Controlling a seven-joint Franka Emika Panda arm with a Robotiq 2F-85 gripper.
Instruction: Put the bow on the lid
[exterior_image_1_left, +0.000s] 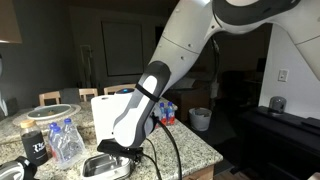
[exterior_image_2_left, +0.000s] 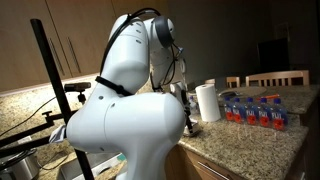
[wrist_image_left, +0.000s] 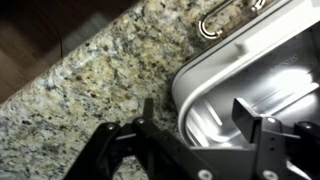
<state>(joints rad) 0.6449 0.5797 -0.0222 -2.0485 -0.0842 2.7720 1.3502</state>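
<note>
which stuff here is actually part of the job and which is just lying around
Job:
metal tub
claw, open over the tub's edge
lid: cannot tell it apart from the tub here

Lying about:
paper towel roll
pack of water bottles
clear plastic bottles
curved metal piece

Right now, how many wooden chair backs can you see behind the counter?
2, in an exterior view: a narrow chair back just past the paper towel roll, a wide chair back beside it. The robot arm may hide others.
</note>
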